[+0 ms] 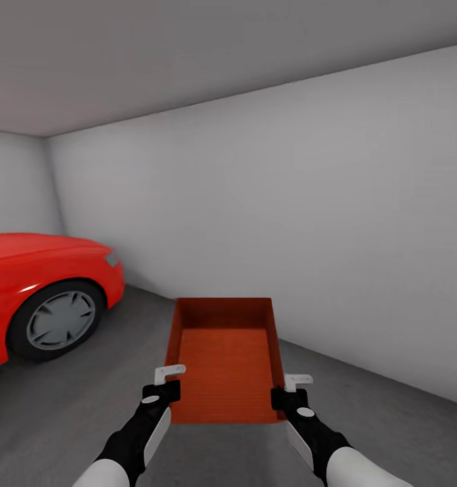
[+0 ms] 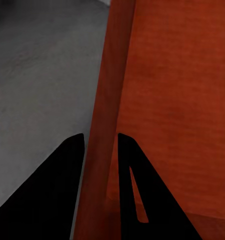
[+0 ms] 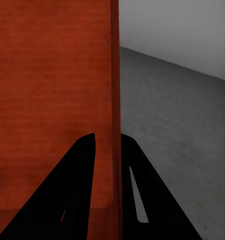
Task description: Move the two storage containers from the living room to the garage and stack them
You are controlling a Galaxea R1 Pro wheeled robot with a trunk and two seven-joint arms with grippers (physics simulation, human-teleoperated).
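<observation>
Item: one orange-red rectangular open-topped storage container [image 1: 225,362], thin plain walls, nothing inside. Location: garage, carried in front of the robot above the dark grey matte floor [image 1: 66,406], long axis pointing away toward the plain white-grey wall [image 1: 309,203].

Left hand [image 1: 162,391]: fingers [image 2: 52,200] closed on the container's left side wall [image 2: 100,150] near the near corner, one finger outside, one inside.

Right hand [image 1: 287,393]: clamped likewise on the right side wall [image 3: 115,100] (one finger [image 3: 67,200] on each face).

Also present: glossy red car [image 1: 26,270], front wheel with grey hubcap [image 1: 59,319], at the left, well apart from the container.
</observation>
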